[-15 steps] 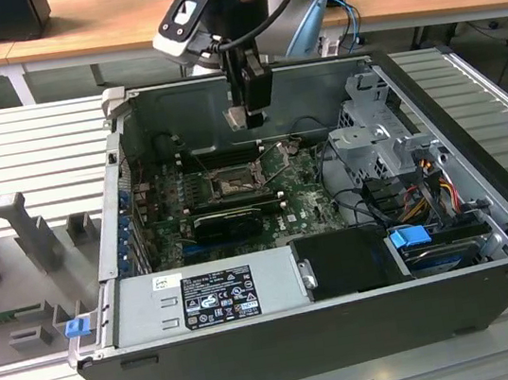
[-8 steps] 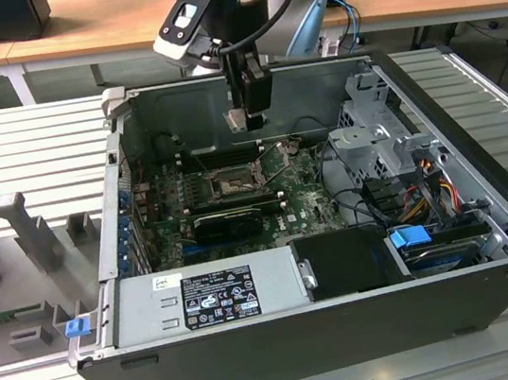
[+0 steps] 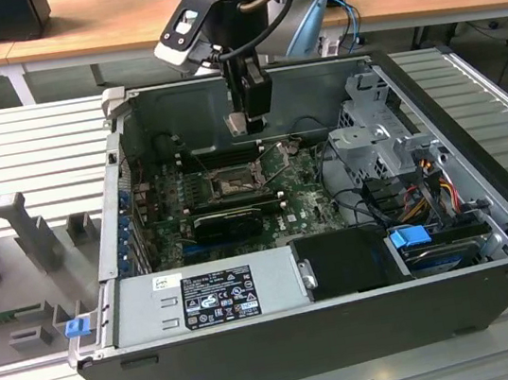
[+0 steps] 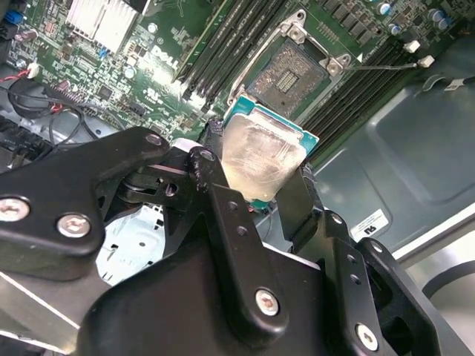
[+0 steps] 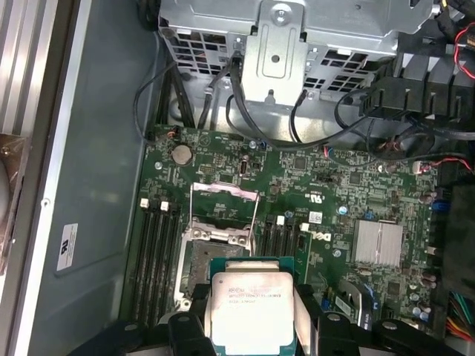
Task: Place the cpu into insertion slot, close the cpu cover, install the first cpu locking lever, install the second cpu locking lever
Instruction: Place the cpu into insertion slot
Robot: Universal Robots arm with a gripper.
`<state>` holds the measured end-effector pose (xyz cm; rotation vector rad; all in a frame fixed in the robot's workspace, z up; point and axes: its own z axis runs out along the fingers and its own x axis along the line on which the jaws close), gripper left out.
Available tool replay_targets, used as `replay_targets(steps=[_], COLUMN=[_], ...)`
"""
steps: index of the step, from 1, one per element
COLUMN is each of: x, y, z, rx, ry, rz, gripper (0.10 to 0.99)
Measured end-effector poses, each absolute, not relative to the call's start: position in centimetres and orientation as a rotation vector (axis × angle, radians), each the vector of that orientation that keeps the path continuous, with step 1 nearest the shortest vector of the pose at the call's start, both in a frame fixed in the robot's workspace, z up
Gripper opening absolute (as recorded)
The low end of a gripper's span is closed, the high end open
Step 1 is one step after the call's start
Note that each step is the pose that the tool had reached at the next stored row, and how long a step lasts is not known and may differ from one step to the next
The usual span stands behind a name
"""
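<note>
As we look at the exterior view, the gripper (image 3: 251, 123) hangs in the upper middle of the frame, inside the open computer case (image 3: 351, 328), over the insertion slot (image 3: 224, 184) near the centre. In the second wrist view, we see its fingers (image 4: 217, 185) clamped on the cpu (image 4: 260, 159), which hovers beside the bare insertion slot. In the first wrist view, we find the cpu overlapping the insertion slot's edge, with the cpu cover (image 5: 225, 190) raised open beyond it.
</note>
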<state>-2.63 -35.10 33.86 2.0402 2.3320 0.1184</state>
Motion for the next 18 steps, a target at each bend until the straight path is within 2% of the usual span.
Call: replay_targets(steps=[18], x=[-2.6], y=[-35.1], z=[32.3], rx=[2.050], ry=[2.320], rz=[0.114], gripper=[0.529])
